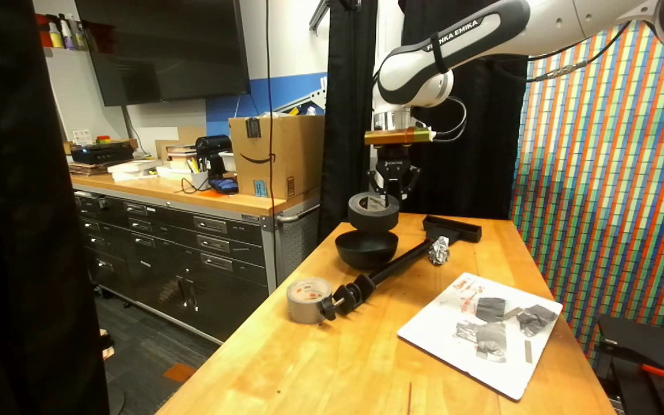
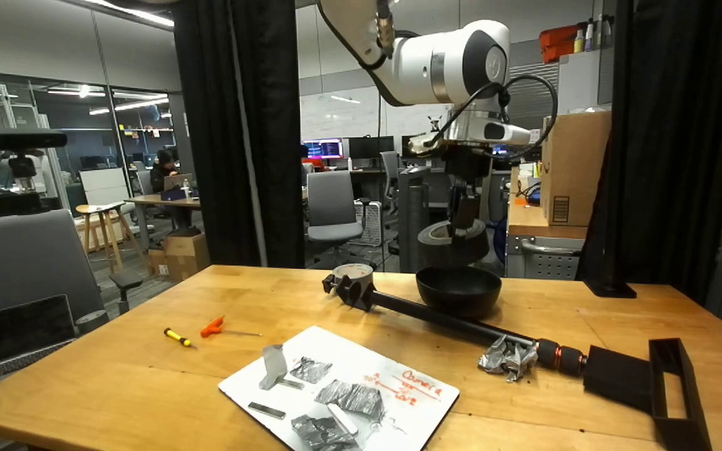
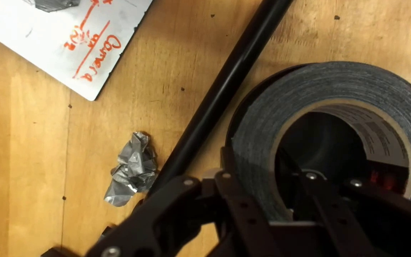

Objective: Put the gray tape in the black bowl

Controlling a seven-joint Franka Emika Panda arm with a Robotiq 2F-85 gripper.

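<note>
Evidently the black two-fingered gripper (image 3: 257, 159) is clamped on one wall of the wide, flat, dark gray duct tape roll (image 2: 452, 255). At the right of the wrist view one finger reaches into the centre hole and the other presses from outside, probably because the whole roll is too broad to span. Pinched at that edge, the roll looks slightly tilted in an exterior view, right of centre, directly over the small, round black bowl (image 2: 459, 297). It does not touch the rim. That position suggests lowering and release come next; being only a little narrower than the bowl, the roll could perch on the rim if let go off-centre.

Running diagonally through the wrist view, the long black tubular tool (image 3: 223, 85) lies just beside the bowl on the outer finger's side, so spreading low may be cramped. At its clamp end sits the smaller silver-gray tape roll (image 1: 303, 310), likely not wanted.
</note>
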